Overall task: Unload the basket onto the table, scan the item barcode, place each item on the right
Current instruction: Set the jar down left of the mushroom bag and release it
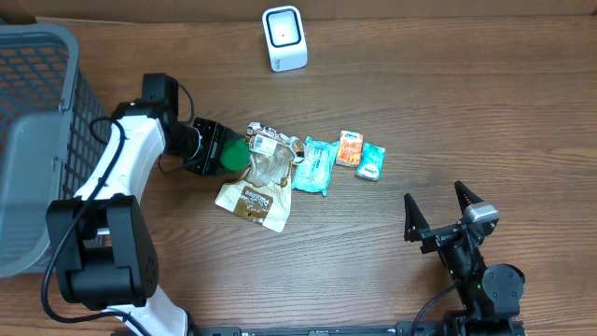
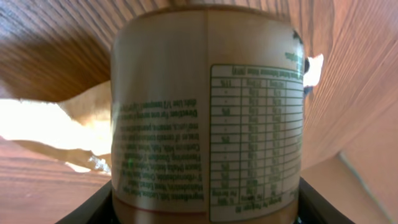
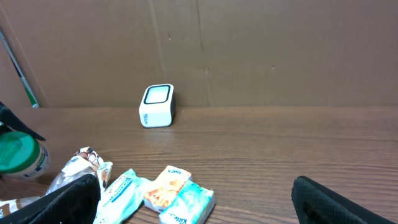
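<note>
A jar [image 2: 205,112] with a pale printed label and a green lid [image 1: 234,154] lies on its side in my left gripper [image 1: 213,149], which is shut on it. In the left wrist view the jar fills the gap between the black jaws of the left gripper [image 2: 202,210], with its nutrition table facing the camera. The white barcode scanner [image 1: 284,37] stands at the far edge of the table, well away from the jar. My right gripper [image 1: 438,210] hovers open at the front right with nothing in it. The right wrist view shows the scanner [image 3: 157,104] and the jar [image 3: 20,155] at the far left.
Beside the jar lie a brown snack pouch [image 1: 252,199] with a clear window, a teal packet [image 1: 313,165], an orange packet [image 1: 350,147] and a small teal tissue pack [image 1: 371,161]. A grey mesh basket [image 1: 33,140] stands at the left edge.
</note>
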Controlling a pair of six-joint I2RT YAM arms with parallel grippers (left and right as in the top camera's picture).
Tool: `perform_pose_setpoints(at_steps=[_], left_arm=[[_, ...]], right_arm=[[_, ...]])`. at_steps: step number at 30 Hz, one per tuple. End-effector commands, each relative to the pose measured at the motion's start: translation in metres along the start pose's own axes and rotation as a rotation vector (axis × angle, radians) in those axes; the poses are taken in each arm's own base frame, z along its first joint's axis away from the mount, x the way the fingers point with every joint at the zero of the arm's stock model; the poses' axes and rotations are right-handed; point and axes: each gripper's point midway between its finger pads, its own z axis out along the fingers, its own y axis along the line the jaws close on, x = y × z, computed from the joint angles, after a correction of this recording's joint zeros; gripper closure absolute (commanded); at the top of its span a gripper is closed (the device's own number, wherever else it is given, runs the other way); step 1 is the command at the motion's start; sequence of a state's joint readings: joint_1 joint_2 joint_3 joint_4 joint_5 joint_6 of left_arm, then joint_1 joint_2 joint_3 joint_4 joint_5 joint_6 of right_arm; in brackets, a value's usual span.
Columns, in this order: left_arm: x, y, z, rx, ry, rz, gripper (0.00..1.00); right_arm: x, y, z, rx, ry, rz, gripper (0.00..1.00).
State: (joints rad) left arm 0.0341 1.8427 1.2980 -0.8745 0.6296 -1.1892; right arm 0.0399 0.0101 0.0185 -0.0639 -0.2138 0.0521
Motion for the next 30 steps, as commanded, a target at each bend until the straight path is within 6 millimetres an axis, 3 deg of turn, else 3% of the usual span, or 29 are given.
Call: perform_pose_setpoints(at_steps=[1, 11, 17, 24, 30], left_arm=[[0.002, 0.002, 0.011, 0.021, 0.03, -0.109, 0.96], [-0.003, -0.003, 0.029, 0.104, 0.062, -0.291, 0.96], [-0.003, -0.003, 0.031, 0.107, 0.066, -0.362, 0.83], [-0.002, -0.005, 0.028, 0.117, 0.091, -0.372, 0.58], [-0.008, -0.017, 0.022, 0.179, 0.096, -0.298, 0.56]], right_arm=[[0.002, 0.002, 0.0, -0.009, -0.001, 0.004, 0.0], [0.002, 0.002, 0.0, -0.009, -0.001, 0.004, 0.0], [0.002, 0.002, 0.0, -0.009, -0.001, 0.004, 0.0], [0.003, 0.002, 0.0, -0.009, 0.0, 0.004, 0.0], [0.002, 0.002, 0.0, -0.009, -0.001, 0.004, 0.0]])
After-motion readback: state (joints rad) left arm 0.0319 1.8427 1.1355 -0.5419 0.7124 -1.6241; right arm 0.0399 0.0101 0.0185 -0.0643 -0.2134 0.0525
